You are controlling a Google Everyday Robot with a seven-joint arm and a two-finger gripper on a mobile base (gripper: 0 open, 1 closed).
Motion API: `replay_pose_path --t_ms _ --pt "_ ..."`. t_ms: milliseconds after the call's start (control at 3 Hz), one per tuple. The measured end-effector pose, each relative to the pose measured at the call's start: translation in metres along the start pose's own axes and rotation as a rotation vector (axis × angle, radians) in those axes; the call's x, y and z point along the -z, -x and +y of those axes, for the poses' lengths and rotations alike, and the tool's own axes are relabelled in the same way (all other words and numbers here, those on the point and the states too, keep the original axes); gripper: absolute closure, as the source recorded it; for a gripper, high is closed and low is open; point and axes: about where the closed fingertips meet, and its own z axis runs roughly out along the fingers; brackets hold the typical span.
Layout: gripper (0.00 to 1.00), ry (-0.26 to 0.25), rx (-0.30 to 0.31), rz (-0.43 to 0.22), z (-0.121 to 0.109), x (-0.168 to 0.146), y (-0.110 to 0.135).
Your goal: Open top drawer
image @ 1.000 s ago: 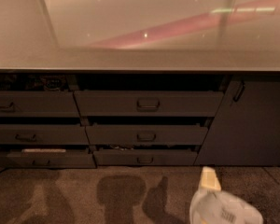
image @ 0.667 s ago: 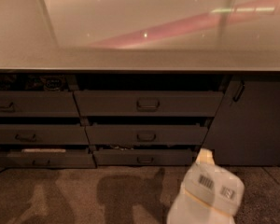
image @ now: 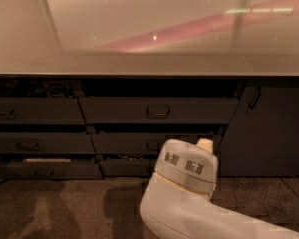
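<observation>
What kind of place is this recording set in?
Probably an office kitchenette or break room: a long pale countertop over banks of dark drawers, the top drawer among them, and a carpeted floor. The gripper sits low in front of them.

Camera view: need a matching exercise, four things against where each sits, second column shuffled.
Things:
1. top drawer
2. counter
3. cabinet door
4. pincer

Places:
A. far right, tall dark panel
B. low in frame, right of centre
C. centre, directly under the counter
D. across the top, glossy, pink streak

Pairs: 1-C, 2-D, 3-A, 4-B
</observation>
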Motion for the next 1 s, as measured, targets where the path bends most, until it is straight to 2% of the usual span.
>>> replay_pose_path --t_ms 333,667,1000 --pt "0.00 0.064 -0.081 -0.040 -0.003 -0.008 -0.022" --pt "0.00 0.172 -0.280 -0.215 -0.020 -0.032 -0.046" --pt "0.00 0.215 -0.489 -0.450 -0.060 -0.050 -0.049"
